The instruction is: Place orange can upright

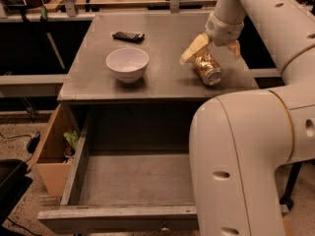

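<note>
I log the orange can (208, 69) lying on its side at the right of the tabletop (162, 38), silver top toward camera, long axis running back under the gripper (211, 53), jaws wide astride its far end.

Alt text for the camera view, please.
The pincer is at the orange can, which is tilted, not upright, over the grey table, silver top toward the camera. A white bowl and a small dark object sit further left; a drawer stands open below.

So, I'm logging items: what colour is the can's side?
Mottled golden-orange and shiny, seen in the camera view; the gripper is right over the can.
</note>
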### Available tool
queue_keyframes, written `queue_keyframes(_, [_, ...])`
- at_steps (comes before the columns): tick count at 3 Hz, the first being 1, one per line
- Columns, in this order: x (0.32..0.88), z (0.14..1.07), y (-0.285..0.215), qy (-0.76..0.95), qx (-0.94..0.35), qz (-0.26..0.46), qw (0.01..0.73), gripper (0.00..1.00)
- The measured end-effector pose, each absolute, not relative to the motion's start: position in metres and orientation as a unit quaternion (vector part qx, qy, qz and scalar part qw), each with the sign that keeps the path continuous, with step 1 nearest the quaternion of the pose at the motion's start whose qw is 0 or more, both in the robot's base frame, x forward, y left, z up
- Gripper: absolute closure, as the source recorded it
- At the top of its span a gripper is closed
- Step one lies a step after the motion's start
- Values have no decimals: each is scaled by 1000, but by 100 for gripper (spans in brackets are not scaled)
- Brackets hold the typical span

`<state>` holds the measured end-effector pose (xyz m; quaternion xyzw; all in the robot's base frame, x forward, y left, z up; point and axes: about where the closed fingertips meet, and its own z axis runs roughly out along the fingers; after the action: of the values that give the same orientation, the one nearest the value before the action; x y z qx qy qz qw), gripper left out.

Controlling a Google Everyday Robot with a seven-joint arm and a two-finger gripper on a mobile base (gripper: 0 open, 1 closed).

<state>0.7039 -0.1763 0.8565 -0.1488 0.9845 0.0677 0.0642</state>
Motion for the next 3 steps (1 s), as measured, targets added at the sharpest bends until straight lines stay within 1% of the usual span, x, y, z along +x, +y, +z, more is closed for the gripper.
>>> queue_keyframes(1, [706,849,-177,983,-149,85,64,0])
queue_keyframes(2, [710,841,-175,985,-141,75,57,19])
queue_keyframes(3, [716,839,-174,985,-141,76,65,41])
